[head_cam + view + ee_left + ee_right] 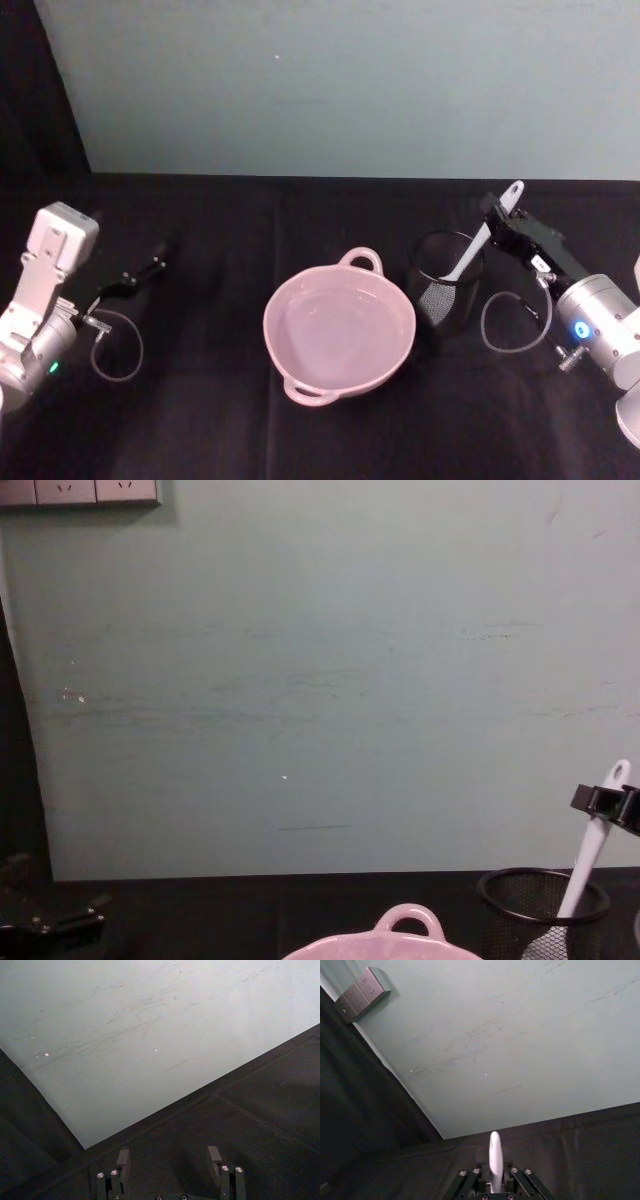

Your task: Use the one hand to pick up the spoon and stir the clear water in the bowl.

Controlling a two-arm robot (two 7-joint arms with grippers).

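Note:
The pale pink bowl (pixel 285 345) sits mid-table, with loop handles at its far and near rim; its rim also peeks up in the chest view (pixel 408 925). Right of it stands a black mesh cup (pixel 447 285) with the white spoon (pixel 470 255) leaning in it, blade down. My right gripper (pixel 497 213) is shut on the spoon's handle just below the hole end. In the right wrist view the handle (pixel 494 1157) sticks up between the closed right gripper (pixel 494 1180). The chest view shows the spoon (pixel 590 860) and the right gripper (pixel 612 803). My left gripper (pixel 150 268) rests open at the far left.
A black cloth (pixel 200 420) covers the table, and a pale green wall (pixel 330 80) rises behind it. The mesh cup (pixel 543 905) stands close to the bowl's right side. In the left wrist view the left gripper (pixel 168 1160) hovers over bare cloth.

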